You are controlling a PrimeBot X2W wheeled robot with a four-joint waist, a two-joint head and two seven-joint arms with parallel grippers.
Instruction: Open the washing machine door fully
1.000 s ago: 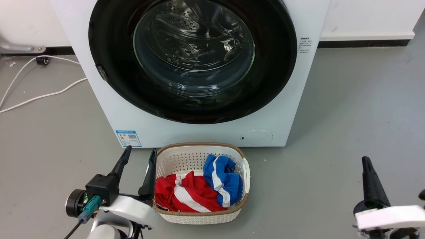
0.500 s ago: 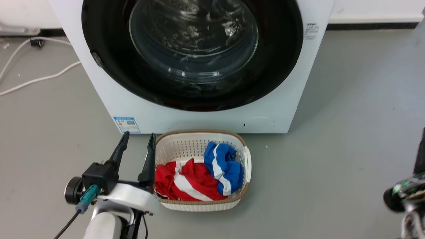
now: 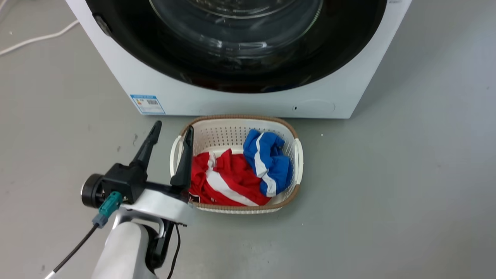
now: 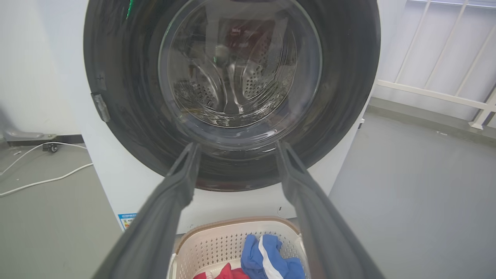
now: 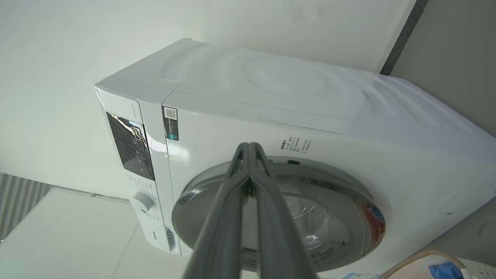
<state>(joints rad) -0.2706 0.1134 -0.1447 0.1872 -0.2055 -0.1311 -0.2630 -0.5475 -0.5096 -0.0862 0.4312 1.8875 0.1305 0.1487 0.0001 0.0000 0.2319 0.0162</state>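
Head view: only the lower arc of the washing machine door [image 3: 155, 66] showed, lying closed against the washing machine [image 3: 124, 73]. A basket [image 3: 236, 119] of red and blue clothes [image 3: 232, 178] stood on the floor just near of it. Left pincer [image 3: 173, 128] gaped wide, empty, at the basket's left handle. Left wrist view gave most of the door face. Right wrist view added the control panel [image 5: 130, 143] and dial [image 5: 142, 201]. Right pincer [image 5: 248, 147] had its fingers pressed together, holding nothing.
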